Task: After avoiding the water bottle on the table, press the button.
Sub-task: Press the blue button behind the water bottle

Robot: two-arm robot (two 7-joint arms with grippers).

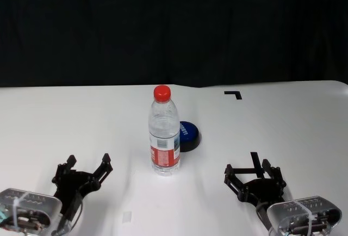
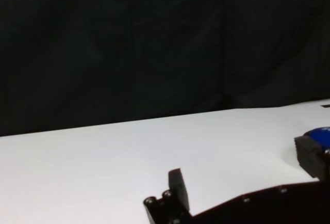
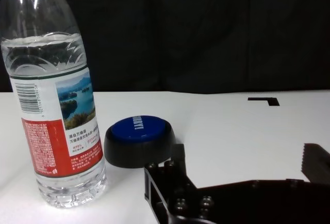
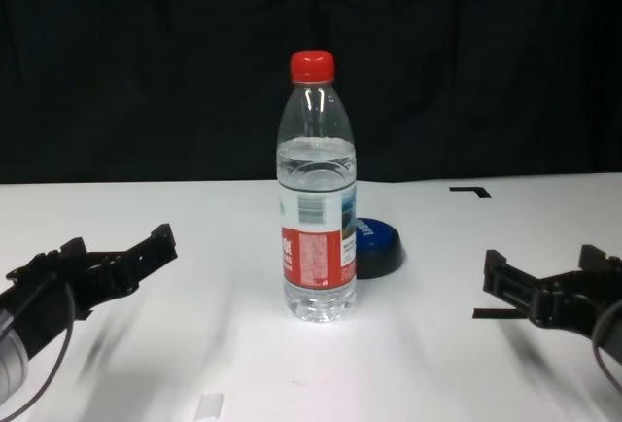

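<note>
The left gripper sits low over the near left part of the bench, well apart from the task items. Its fingers are spread apart and hold nothing. This arm appears parked; its position keeps it clear of the working area.

The water bottle stands upright near the centre of the bench, red cap on top, partly filled. It is the tallest item present and acts as the obstacle.

The button lies just behind the bottle and slightly to its right, close beside the bottle; whether the two touch cannot be told. In the head view the bottle hides part of the button's left side. In the right wrist view the blue dome is fully exposed, with open bench between it and the camera.

The right gripper rests low at the near right of the bench, fingers parted and empty. Judgement: it has the less obstructed line to the button, since an approach from the right passes beside the bottle rather than across it. The press has not yet begun. Main risk: clipping the bottle and tipping it.

A black corner mark lies on the far right of the bench.
</note>
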